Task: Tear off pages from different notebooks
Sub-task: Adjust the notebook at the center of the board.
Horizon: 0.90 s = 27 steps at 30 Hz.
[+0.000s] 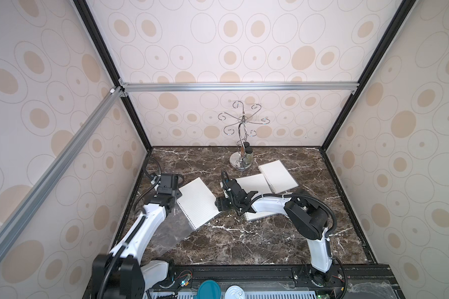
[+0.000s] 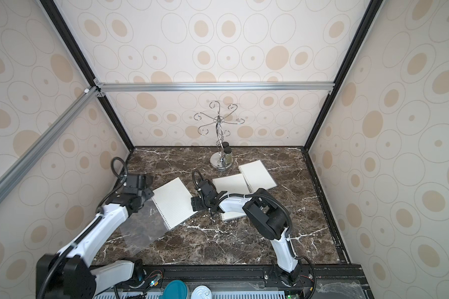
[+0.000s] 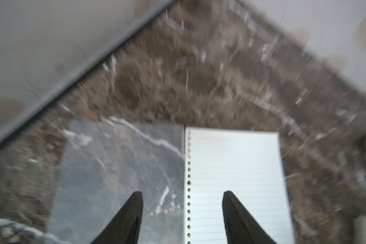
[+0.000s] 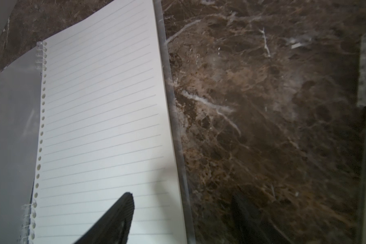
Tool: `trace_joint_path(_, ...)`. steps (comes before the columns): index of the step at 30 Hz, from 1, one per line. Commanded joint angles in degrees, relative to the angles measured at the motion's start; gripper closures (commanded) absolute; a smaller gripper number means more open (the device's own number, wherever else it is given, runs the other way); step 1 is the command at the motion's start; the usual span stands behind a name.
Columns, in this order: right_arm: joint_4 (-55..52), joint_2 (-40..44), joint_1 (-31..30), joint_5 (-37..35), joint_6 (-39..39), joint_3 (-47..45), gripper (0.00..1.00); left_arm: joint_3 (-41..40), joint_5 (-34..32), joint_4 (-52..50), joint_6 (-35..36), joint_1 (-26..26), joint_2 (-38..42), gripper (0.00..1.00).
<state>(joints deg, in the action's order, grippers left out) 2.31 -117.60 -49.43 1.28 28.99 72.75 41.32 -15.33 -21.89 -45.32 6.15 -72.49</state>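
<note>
Notebook [image 3: 235,169] spine centred between spread left jaws.

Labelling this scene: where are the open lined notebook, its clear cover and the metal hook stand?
Lined notebook [image 1: 198,202]: a top view, page middle.
Clear cover [image 1: 173,231]: a top view, bare middle.
Hook stand [image 1: 237,165]: a top view, round base.

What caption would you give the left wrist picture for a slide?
Open left gripper over an open lined notebook on a marble table.
</note>
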Motion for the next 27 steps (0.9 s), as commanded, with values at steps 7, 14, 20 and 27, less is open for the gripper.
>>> trace_joint_path(7, 3.1, -2.1, 0.1, 6.7, 0.2, -1.9, 0.25, -8.2, 10.1, 21.0, -3.1, -0.3, -3.4, 0.35)
trace_joint_path(14, 8.1, -0.2, -0.8, 10.4, 2.9, -5.9, 0.28, -13.0, 19.2, 35.7, -3.0, 0.0, -11.4, 0.38)
trace_joint_path(20, 11.9, 5.1, -0.9, 8.3, 5.0, -12.4, 0.29, -11.9, 21.7, 42.6, -2.0, 3.7, -18.3, 0.4)
trace_joint_path(27, 14.1, 12.7, 0.2, 4.1, 6.7, -20.7, 0.29, -13.3, 21.7, 48.3, -6.6, 15.5, -19.9, 0.42)
